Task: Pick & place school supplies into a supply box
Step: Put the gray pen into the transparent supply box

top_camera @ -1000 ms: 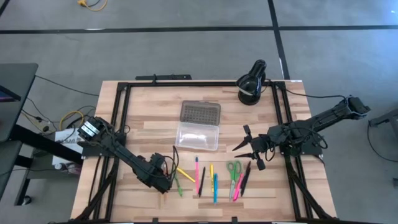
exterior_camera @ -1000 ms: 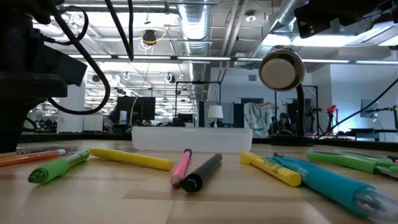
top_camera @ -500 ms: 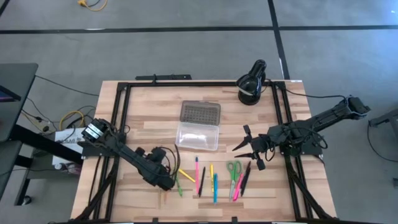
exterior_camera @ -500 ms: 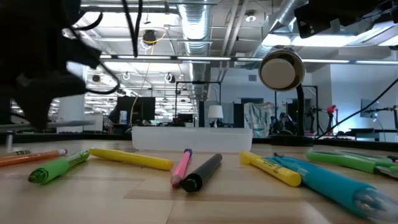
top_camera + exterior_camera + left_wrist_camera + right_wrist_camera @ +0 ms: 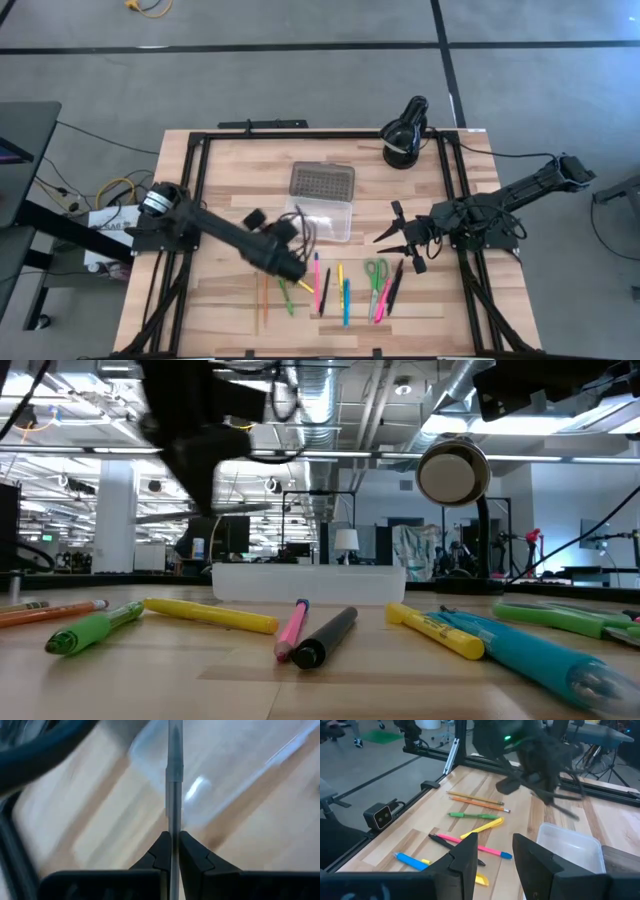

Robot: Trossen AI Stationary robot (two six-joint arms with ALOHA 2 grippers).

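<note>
My left gripper [image 5: 173, 837] is shut on a thin grey pen and hangs above the table next to the supply box's near left corner [image 5: 292, 265]; in the low view it is a dark blur overhead [image 5: 200, 450]. The clear supply box [image 5: 318, 218] stands open, its dotted lid [image 5: 322, 181] lying flat on the far side. Pens, pencils and markers [image 5: 330, 288] and green scissors [image 5: 376, 272] lie flat near the near edge. My right gripper [image 5: 495, 855] is open and waits right of the box [image 5: 400, 240]. My left gripper pinches the grey pen's shaft [image 5: 173, 827] between its two fingertips. The pen lies across the fingers, and its free end [image 5: 174, 750] sticks out past them over the box's corner. It is lifted clear of the table.
A black round lamp [image 5: 404, 130] stands at the far right corner. Black frame rails [image 5: 196, 190] run along the table's sides. Two orange pencils [image 5: 264, 305] and a green marker [image 5: 286, 297] lie at the left end of the row of supplies.
My left gripper has risen from the left end of the row of supplies and swung toward the far right, up to the supply box, carrying the grey pen clear of the table. The orange pencils it stood over now show.
</note>
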